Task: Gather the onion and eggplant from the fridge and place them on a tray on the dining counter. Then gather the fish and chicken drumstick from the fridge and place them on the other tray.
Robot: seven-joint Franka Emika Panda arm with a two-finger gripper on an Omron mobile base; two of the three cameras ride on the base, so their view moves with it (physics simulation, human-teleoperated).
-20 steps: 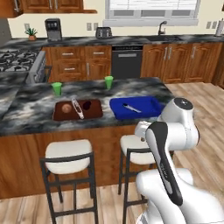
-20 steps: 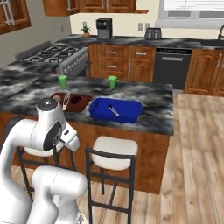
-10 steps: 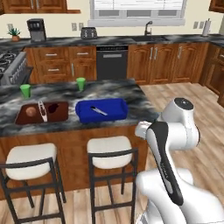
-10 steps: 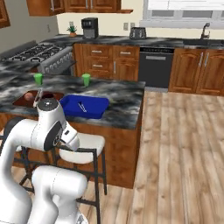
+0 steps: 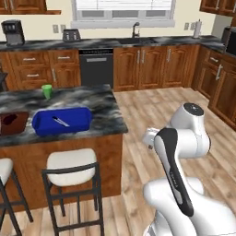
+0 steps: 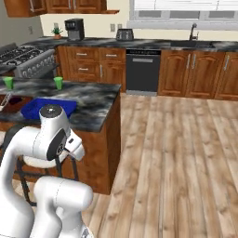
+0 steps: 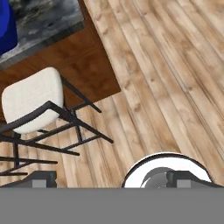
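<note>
Two trays sit on the dark marbled surface (image 5: 99, 103): a blue rectangular tray (image 5: 61, 121) at nine o'clock of the left base view, a brown tray (image 5: 11, 122) beside it. Since a second ago the base has swung rightward, shifting the island aside, likely heading fridgeward. The tool (image 7: 109, 178) gapes wide, empty.

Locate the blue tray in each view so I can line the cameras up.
Left base view: blue tray sits left of centre on the dark marble counter, above the white stool.
Right base view: blue tray at left, on the same counter, partly behind the arm.
Hand view: a blue sliver at the top left edge, on the counter.
Shared landmark: the white stool, at the counter's edge.
</note>
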